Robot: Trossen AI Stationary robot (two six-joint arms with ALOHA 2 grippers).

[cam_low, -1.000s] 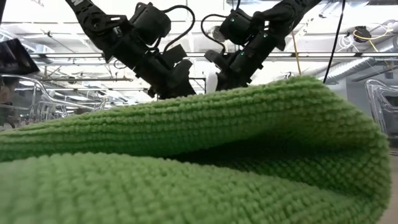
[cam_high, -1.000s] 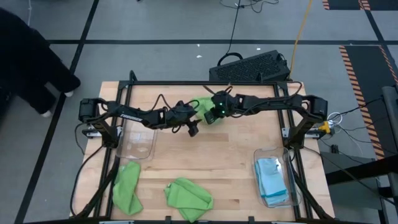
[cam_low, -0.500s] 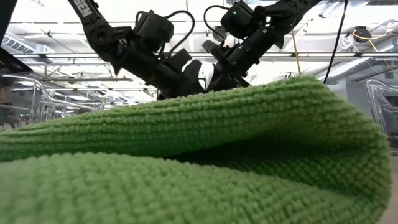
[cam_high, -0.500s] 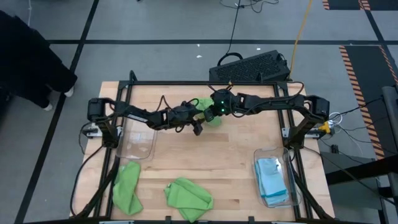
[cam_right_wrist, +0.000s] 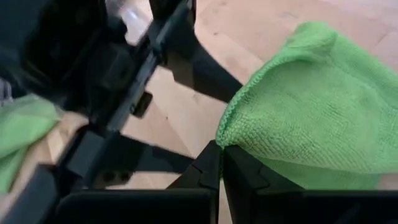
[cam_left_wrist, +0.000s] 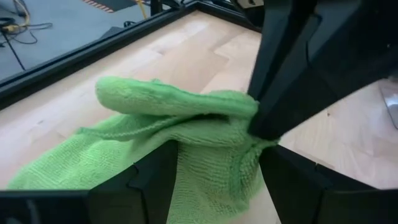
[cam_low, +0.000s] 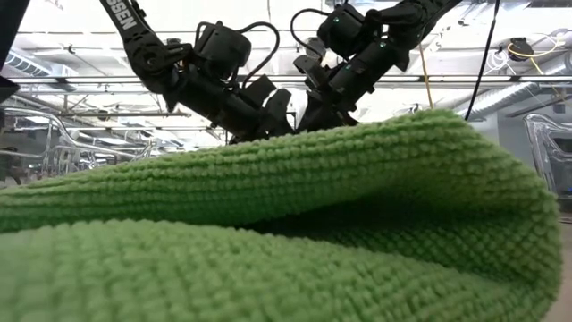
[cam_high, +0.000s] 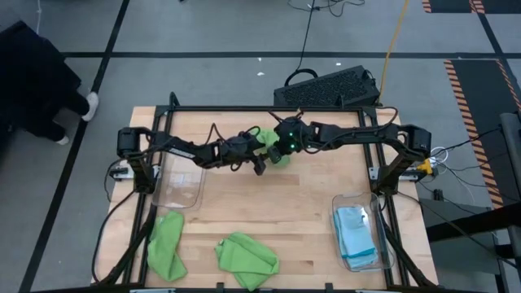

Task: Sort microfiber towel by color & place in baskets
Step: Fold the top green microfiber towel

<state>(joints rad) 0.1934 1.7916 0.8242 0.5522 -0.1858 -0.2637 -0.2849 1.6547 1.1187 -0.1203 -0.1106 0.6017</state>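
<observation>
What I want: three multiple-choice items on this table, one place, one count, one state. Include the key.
1. The blue towels lie: A in the left basket; B in the right basket; C on the floor.
2. Green towels on the table: A one; B three; C five.
3. The right pincer is: A open and empty; B shut on a blue towel; C shut on a green towel.
Key: B, blue shows inside the right basket; B, two lie near-left, one far middle; C, its fingers pinch the green edge, the open left pincer straddling it.
</observation>
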